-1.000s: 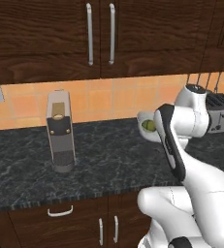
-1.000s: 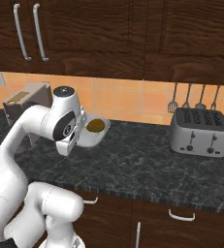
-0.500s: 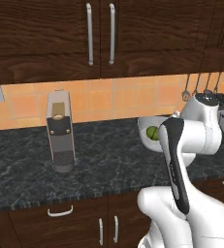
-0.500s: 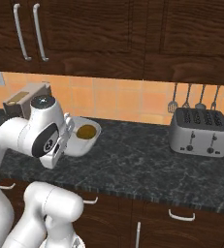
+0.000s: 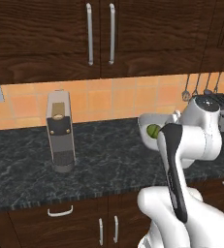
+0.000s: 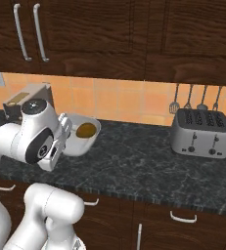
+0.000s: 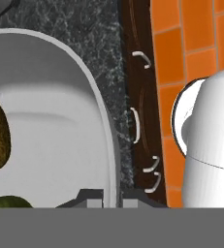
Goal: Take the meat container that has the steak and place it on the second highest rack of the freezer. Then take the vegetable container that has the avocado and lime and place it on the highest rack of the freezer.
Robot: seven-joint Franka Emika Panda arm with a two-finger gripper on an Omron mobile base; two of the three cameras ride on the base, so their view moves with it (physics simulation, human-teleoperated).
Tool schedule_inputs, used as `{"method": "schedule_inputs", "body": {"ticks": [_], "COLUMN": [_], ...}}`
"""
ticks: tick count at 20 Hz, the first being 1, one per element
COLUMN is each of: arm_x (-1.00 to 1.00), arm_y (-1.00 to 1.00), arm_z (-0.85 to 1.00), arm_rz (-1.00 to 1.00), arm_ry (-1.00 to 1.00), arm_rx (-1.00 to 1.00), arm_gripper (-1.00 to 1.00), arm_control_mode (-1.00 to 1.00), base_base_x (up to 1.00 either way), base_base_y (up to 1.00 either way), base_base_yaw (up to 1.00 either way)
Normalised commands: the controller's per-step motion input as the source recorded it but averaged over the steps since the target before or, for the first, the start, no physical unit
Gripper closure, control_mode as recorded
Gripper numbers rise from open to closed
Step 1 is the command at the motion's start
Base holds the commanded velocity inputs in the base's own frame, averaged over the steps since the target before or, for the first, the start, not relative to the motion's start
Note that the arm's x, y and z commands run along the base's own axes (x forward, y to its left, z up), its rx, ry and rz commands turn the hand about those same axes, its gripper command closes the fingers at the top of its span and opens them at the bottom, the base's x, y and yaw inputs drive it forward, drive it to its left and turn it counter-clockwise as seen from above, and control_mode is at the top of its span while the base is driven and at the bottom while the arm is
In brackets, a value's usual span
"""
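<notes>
A tall grey coffee machine with a boxy body stands at the left on the speckled black stone counter. Right of it, the gripper is clamped on the rim of a smooth white rounded bowl, held above the counter. Inside lie a round green lime and a brownish avocado. Far right sits a ribbed metal toaster with 4 slots.

A kitchen: dark cabinets, stone counter, toaster.
</notes>
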Motion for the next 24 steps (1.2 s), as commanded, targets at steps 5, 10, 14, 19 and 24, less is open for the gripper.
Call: {"method": "schedule_inputs", "body": {"ticks": [5, 10, 14, 19, 24], "arm_x": [-0.03, -0.03, 0.00, 0.00, 0.00], "arm_y": [0.00, 0.00, 0.00, 0.00, 0.00], "arm_z": [0.02, 0.00, 0.00, 0.00, 0.00], "arm_rz": [0.01, 0.02, 0.00, 0.00, 0.00], "arm_ry": [0.08, 0.02, 0.00, 0.00, 0.00], "arm_rx": [-0.04, 0.00, 0.00, 0.00, 0.00], "arm_gripper": [1.00, 1.00, 1.00, 1.00, 1.00], "arm_control_mode": [-1.00, 1.00, 1.00, 1.00, 1.00], "base_base_x": [0.00, -0.51, -0.57, -0.02, -0.02], "base_base_y": [0.00, -0.22, -0.36, -0.01, 0.00], "base_base_yaw": [0.00, -0.09, -0.75, -0.99, -1.00]}}
